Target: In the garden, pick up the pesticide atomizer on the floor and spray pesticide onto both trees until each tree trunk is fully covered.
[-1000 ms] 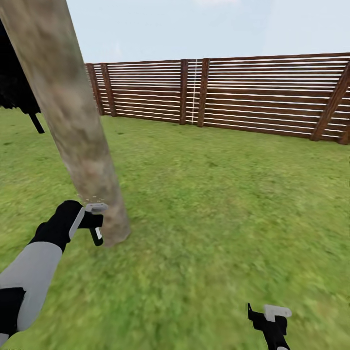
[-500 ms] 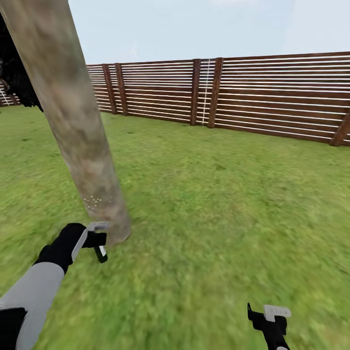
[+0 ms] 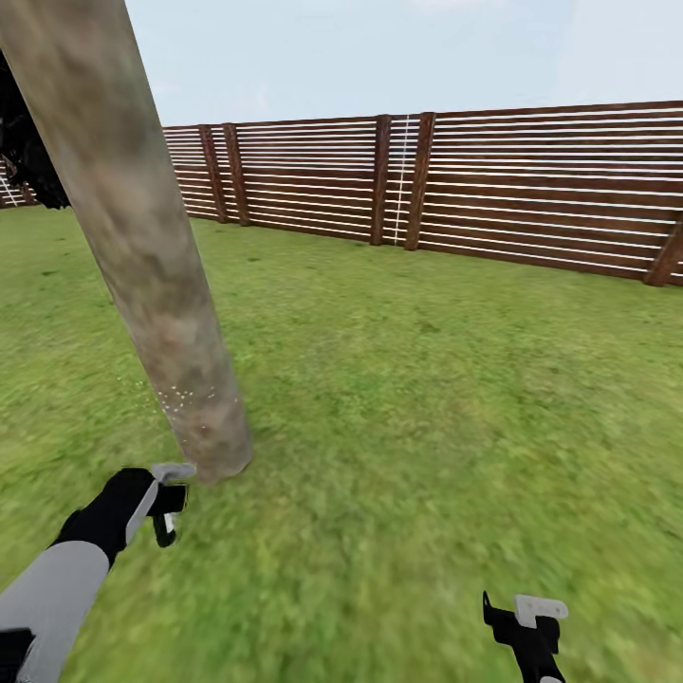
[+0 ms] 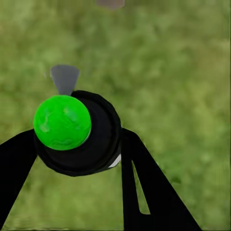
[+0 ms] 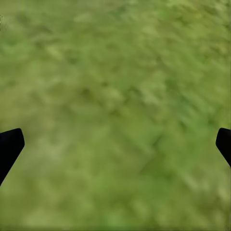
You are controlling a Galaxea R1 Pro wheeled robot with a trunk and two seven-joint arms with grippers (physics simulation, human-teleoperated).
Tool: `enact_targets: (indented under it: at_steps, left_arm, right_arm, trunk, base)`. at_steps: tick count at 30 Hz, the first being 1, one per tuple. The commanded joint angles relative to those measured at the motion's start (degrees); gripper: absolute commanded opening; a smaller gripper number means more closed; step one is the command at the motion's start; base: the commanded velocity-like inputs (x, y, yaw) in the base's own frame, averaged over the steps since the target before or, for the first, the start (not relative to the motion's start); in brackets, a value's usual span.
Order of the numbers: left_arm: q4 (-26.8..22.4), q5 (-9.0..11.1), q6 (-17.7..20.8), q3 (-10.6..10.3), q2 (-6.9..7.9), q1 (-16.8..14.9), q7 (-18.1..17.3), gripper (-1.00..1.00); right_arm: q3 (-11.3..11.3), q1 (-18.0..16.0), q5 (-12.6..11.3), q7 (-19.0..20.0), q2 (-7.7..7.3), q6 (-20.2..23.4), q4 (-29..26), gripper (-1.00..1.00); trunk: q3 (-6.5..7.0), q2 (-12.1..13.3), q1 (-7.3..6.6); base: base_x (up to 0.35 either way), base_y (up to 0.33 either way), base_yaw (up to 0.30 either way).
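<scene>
- Our left gripper (image 3: 169, 500) is closed around the pesticide atomizer (image 4: 77, 132). In the left wrist view we see its black round body with a bright green cap between the two black fingers (image 4: 144, 187), and a grey nozzle sticks out of the body.
- In the head view the atomizer shows as a small grey and black thing at the tip of our left arm, low over the floor (image 3: 427, 427).
- The tree trunk (image 3: 142, 247) stands just beyond this gripper, close to it but not touching. It is thick, mottled grey-tan, and it leans in the picture.
- The pesticide (image 3: 180, 396) appears as small white specks on the lower part of the trunk, above the gripper.
- Our right gripper (image 3: 526, 617) hangs well apart from the trunk, low over the grass. In the right wrist view its two dark fingertips (image 5: 9, 144) stand wide apart with nothing but grass between them, so it is released.
- Far behind both grippers a brown slatted fence (image 3: 493, 180) closes the garden, with pale sky over it.
</scene>
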Motion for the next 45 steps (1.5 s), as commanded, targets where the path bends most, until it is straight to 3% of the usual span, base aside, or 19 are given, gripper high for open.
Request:
enact_targets:
  at_steps: [1, 4, 5, 9, 14, 19, 26, 38, 45]
  left_arm:
    - [0.76, 0.51, -0.15, 0.26, 0.23, -0.02, 0.74, -1.0]
    - [5.0, 1.12, -0.73, 0.38, 3.19, -0.02, 1.92, -1.0]
    - [5.7, 1.19, -0.74, 0.29, 3.0, 0.0, 1.95, -1.0]
    - [6.35, 1.23, -0.53, 0.47, -0.76, -0.02, 1.63, -1.0]
    - [4.63, 1.08, -0.46, 0.28, -0.26, -0.02, 1.76, -1.0]
    - [0.9, 1.04, -0.48, 0.5, -0.85, -0.02, 2.51, -1.0]
    - [0.66, 1.2, -0.66, 0.3, -0.93, -0.02, 2.43, -1.0]
    - [0.54, 1.15, -0.86, 0.56, -0.93, -0.02, 1.9, -1.0]
    - [0.55, 2.27, -4.02, 0.33, -1.1, -0.05, 2.07, -1.0]
  right_arm:
    - [0.43, -0.03, -0.56, -0.03, 0.0, -0.16, 0.03, 1.0]
    - [0.38, -0.03, -0.55, -0.03, -0.08, -0.15, 0.11, 1.0]
    - [0.41, -0.03, -0.55, -0.03, -0.09, -0.16, 0.12, 1.0]
    - [0.37, -0.03, -0.54, 0.03, -0.09, -0.15, 0.12, 1.0]
    - [0.41, -0.03, -0.54, 0.02, -0.09, -0.14, 0.12, 1.0]
    - [0.43, -0.01, -0.54, -0.03, -0.07, -0.18, 0.12, 1.0]
    - [0.43, -0.03, -0.54, -0.03, 0.0, -0.22, 0.05, 1.0]
    - [0.43, -0.03, -0.54, -0.03, 0.0, -0.23, 0.03, 1.0]
    - [0.43, -0.03, -0.54, -0.03, 0.01, -0.23, 0.05, 1.0]
  trunk:
    - [-0.05, -0.02, -0.01]
    - [-0.05, -0.02, -0.01]
    - [-0.05, -0.02, -0.01]
    - [-0.05, -0.02, -0.01]
    - [-0.05, -0.02, -0.01]
    - [-0.05, -0.02, -0.01]
    - [-0.05, -0.02, -0.01]
    - [-0.05, -0.02, -0.01]
    - [-0.05, -0.02, -0.01]
  base:
    - [0.0, 0.0, 0.0]
    - [0.0, 0.0, 0.0]
    - [0.0, 0.0, 0.0]
    - [0.0, 0.0, 0.0]
    - [0.018, -0.012, 0.0]
    - [0.217, -0.155, 0.036]
    - [0.1, -0.243, 0.215]
    - [0.001, -0.277, 0.007]
    - [0.006, -0.191, 0.236]
